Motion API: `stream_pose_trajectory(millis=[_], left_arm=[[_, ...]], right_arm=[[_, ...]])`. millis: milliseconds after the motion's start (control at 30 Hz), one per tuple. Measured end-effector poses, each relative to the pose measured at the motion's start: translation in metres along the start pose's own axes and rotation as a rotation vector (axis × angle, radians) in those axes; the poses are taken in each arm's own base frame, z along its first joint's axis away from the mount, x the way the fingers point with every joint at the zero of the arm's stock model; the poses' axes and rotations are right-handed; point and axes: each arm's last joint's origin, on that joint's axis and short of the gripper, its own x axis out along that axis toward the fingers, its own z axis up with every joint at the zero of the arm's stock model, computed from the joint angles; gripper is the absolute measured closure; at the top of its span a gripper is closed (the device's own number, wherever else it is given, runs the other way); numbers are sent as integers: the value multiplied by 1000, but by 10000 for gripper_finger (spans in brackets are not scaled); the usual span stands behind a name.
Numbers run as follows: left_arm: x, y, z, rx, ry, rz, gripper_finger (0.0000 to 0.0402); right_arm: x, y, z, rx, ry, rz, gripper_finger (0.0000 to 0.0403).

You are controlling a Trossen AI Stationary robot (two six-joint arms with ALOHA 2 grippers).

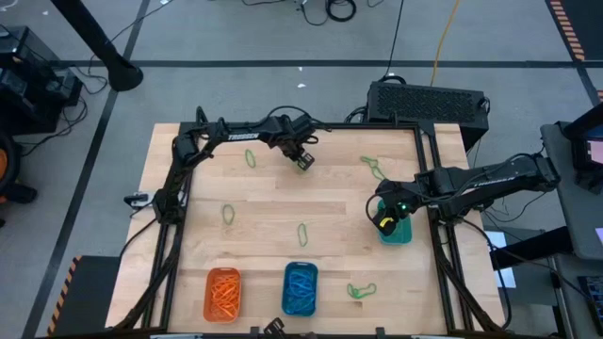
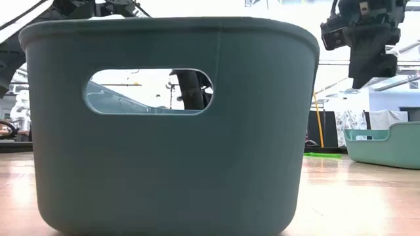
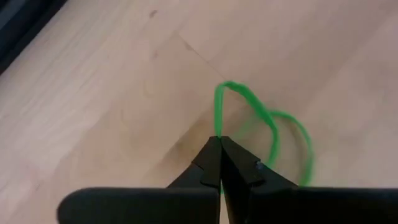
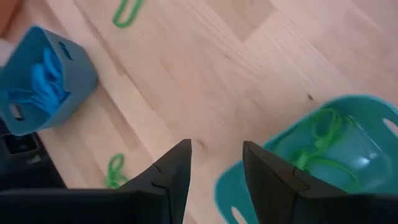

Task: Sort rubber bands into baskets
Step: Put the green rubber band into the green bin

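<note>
— Right up against the low camera stands a teal-green basket wall (image 2: 164, 124) with a handle slot, filling most of that view. What are the arms doing?

— Left gripper (image 3: 220, 142) is over the far part of the table (image 1: 283, 202), its fingers pressed together and pinching a green rubber band (image 3: 267, 124). The loop hangs blurred from the tips above the wood.

— And the right one?

— Right gripper (image 4: 216, 155) hovers at the table's right side, just at the rim of the green basket (image 4: 348, 168). Its fingers stand apart with nothing between them. Green bands (image 4: 323, 140) lie inside that basket.

— Where are the other baskets?

— Along the near edge: the orange basket (image 1: 223, 293) holds orange bands, and the blue basket (image 1: 300, 288) beside it holds blue ones.

— Any bands loose on the table?

— Several green ones: one near the left gripper (image 1: 251, 157), one toward the left (image 1: 227, 214), one in the middle (image 1: 302, 234), one near the far right (image 1: 373, 167), and one at the near edge right of the blue basket (image 1: 361, 290).
</note>
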Motion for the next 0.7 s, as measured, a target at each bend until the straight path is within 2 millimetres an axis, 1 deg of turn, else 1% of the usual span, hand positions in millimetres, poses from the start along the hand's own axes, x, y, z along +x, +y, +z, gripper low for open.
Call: stream_pose_trajectory(millis=[67, 167, 300, 400, 500, 600, 700], left_arm=[[-12, -4, 0, 30, -14, -9, 399], [-38, -10, 3, 81, -73, -47, 399], [-84, -26, 1, 196, -151, -199, 400], [-120, -42, -5, 302, -209, -348, 400], [-151, -59, -15, 365, -267, -435, 401], [-170, -75, -25, 404, -293, -470, 401], [-179, -92, -35, 425, -298, -507, 401]], right_arm=[[0, 2, 2, -12, -16, 21, 266], [0, 6, 4, -48, -48, 60, 266], [-2, 15, 11, -117, -126, 144, 266], [-4, 23, 18, -187, -217, 216, 266], [-9, 30, 26, -230, -347, 255, 266], [-14, 36, 35, -268, -489, 275, 266], [-21, 40, 45, -310, -615, 306, 266]])
